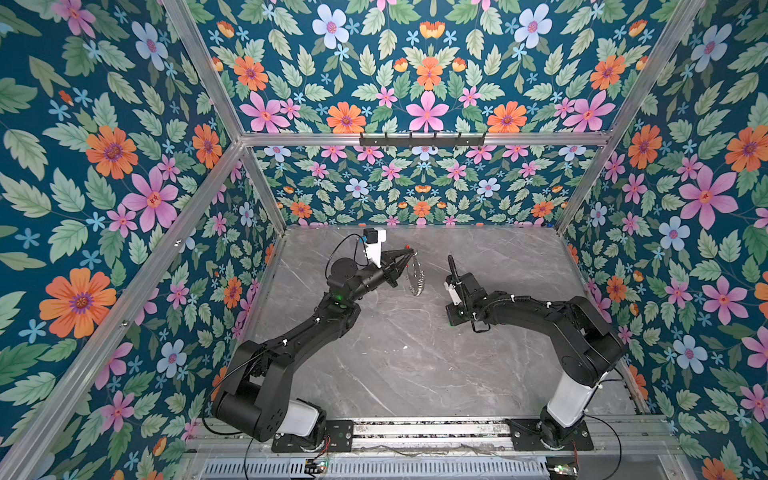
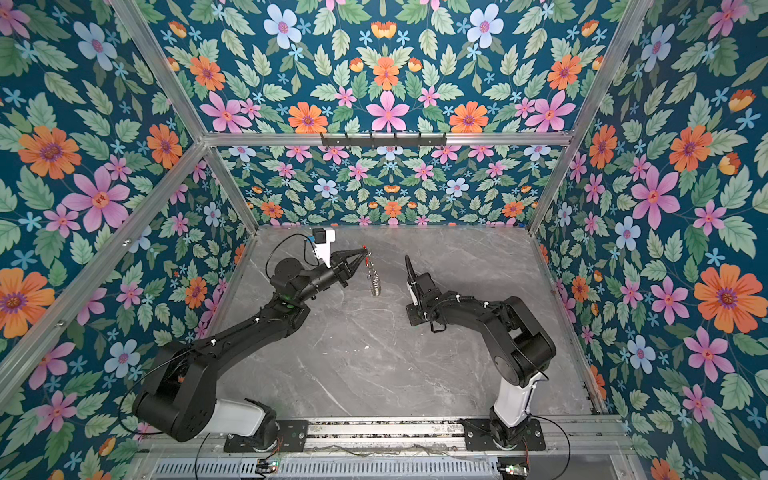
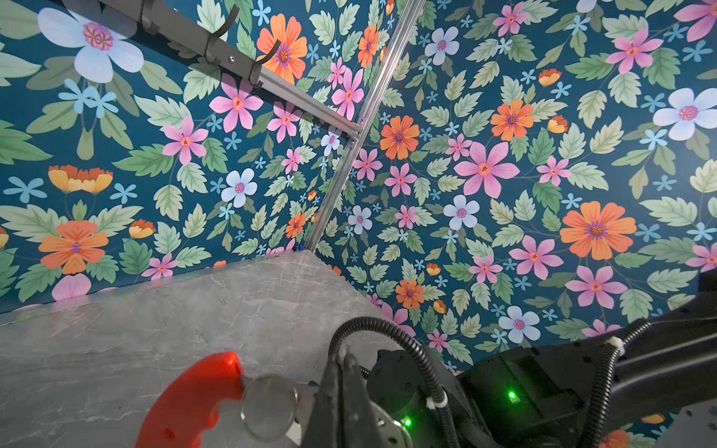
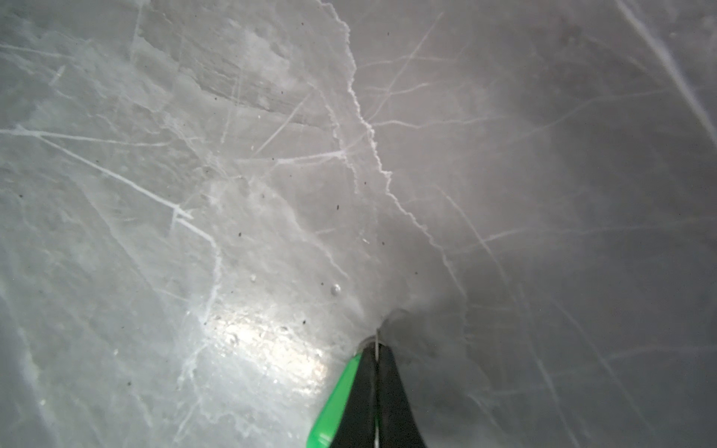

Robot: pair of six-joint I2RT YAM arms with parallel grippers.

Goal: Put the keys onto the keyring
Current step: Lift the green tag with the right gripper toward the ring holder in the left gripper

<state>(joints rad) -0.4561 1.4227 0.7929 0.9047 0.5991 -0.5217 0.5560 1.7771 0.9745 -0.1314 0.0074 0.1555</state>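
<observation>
The keyring (image 1: 416, 276) hangs above the grey marble table, a thin hoop strung with small silver rings. My left gripper (image 1: 409, 249) is shut on its top, next to the red arc. In the left wrist view the red arc (image 3: 194, 399) and a silver ring (image 3: 269, 407) sit beside the closed fingers (image 3: 329, 388). My right gripper (image 4: 376, 345) points down with its tips at the table, shut on the keys. The thin metal loop runs between the jaws and the green tag (image 4: 337, 403) lies against one finger. In both top views the right wrist (image 1: 459, 297) hides the keys.
The marble table (image 1: 415, 353) is walled by floral panels on an aluminium frame. A black hook rack (image 1: 422, 139) is fixed to the back rail high above. The arm bases stand on a metal rail (image 1: 428, 428) at the front edge.
</observation>
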